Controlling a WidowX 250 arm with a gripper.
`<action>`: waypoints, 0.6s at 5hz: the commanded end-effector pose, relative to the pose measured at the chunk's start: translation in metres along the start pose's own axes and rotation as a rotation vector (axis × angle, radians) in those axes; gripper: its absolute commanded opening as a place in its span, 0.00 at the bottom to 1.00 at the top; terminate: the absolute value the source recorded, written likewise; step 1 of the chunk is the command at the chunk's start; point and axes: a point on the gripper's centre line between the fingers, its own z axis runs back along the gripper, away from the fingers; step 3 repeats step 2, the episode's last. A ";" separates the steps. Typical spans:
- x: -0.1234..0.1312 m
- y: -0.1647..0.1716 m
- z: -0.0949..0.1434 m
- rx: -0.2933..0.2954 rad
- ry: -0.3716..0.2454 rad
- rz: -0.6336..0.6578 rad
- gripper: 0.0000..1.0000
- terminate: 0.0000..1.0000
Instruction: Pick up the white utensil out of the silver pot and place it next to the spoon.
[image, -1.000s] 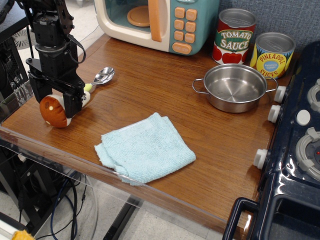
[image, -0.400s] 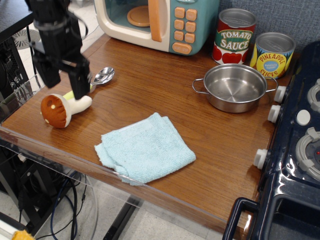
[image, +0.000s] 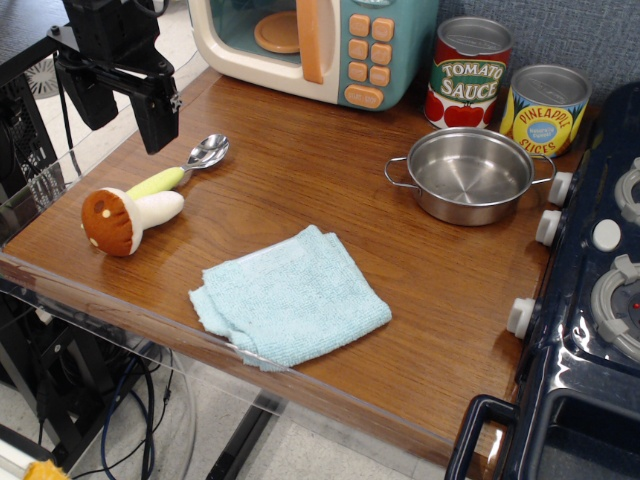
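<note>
The white utensil, a plush mushroom (image: 130, 217) with a white stem and brown-orange cap, lies on its side at the table's left edge. It touches the lime-green handle of the spoon (image: 186, 168), whose metal bowl points toward the microwave. The silver pot (image: 468, 174) stands at the right by the cans with nothing in it. My gripper (image: 122, 108) hangs open and empty above the table, up and left of the spoon and mushroom.
A light blue folded cloth (image: 288, 295) lies at the front middle. A toy microwave (image: 315, 45) stands at the back. Tomato sauce (image: 469, 72) and pineapple (image: 544, 108) cans stand behind the pot. A dark toy stove (image: 590, 290) borders the right side.
My gripper rose up away from the mushroom. The mushroom now lies free beside the spoon.
</note>
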 end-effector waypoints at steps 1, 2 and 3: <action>-0.004 -0.007 0.022 0.028 -0.052 -0.010 1.00 0.00; -0.004 -0.007 0.022 0.028 -0.052 -0.010 1.00 1.00; -0.004 -0.007 0.022 0.028 -0.052 -0.010 1.00 1.00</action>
